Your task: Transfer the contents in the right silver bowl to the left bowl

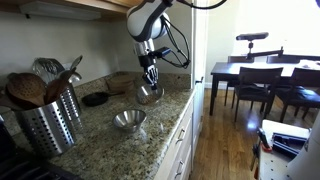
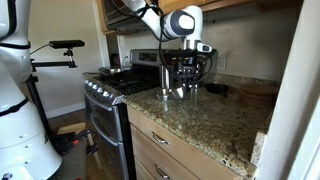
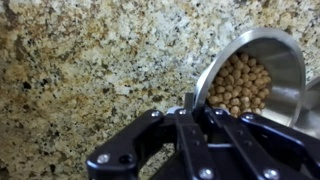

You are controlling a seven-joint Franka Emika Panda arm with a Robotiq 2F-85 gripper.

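Hand (image 3: 195, 103) pinching rim of right silver bowl (image 3: 285, 55) at 2 o'clock, round tan pellets (image 3: 240, 85), perhaps chickpeas, twin steel left bowl (image 1: 129, 120) on speckled granite counter (image 1: 100, 140).

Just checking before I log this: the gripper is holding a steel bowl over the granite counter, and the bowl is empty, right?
Not quite. The gripper is holding the steel bowl over the granite counter, but the bowl is not empty. The wrist view shows small round tan beans piled inside it.
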